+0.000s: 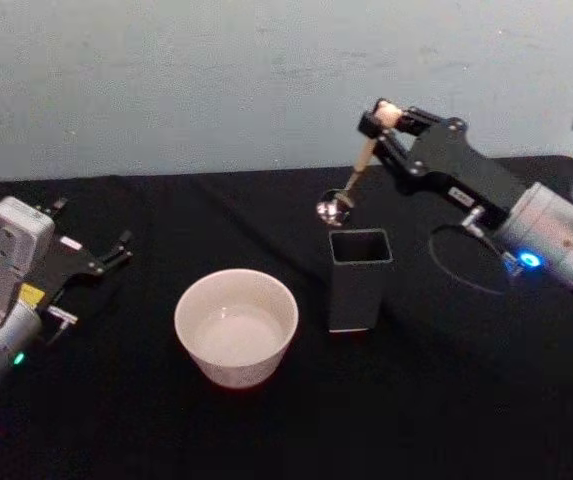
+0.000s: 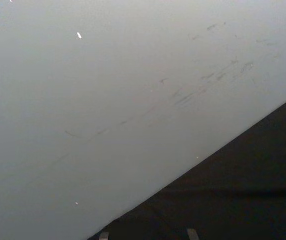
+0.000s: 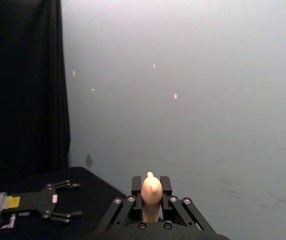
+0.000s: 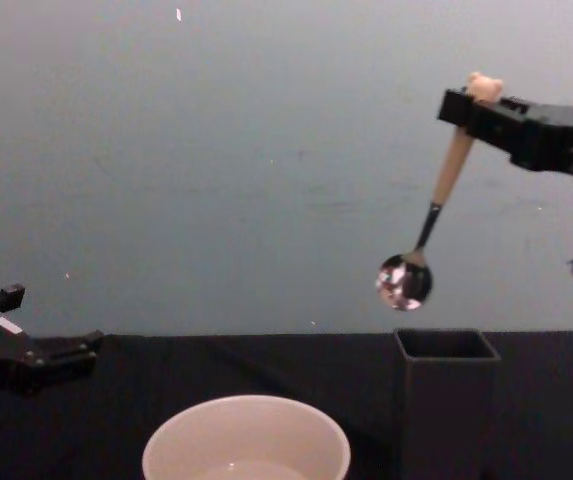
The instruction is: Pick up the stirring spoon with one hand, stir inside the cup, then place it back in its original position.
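Nearest you, the wide cream-white round cup (image 1: 234, 368) sits on the black-draped counter (image 1: 446, 400), with the tall dark grey square holder (image 1: 356, 297) just to its right. Over the holder's left rim hangs the slim bear-topped stirring spoon (image 4: 451, 165), bowl down. The right pincer (image 4: 473, 104) pinches its beige handle. To stir, I'd judge you should keep the bowl above that rim while crossing to the cup, then lower it straight. The left pincer (image 1: 118, 250) rests spread, well apart.

No text is legible; the left gripper's (image 1: 123, 249) yellow sticker (image 1: 32, 295) is unreadable.

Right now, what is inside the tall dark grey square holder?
The holder shows dark inner walls; its bottom is hidden. The bear-topped metal spoon hangs above its rim in the right gripper.
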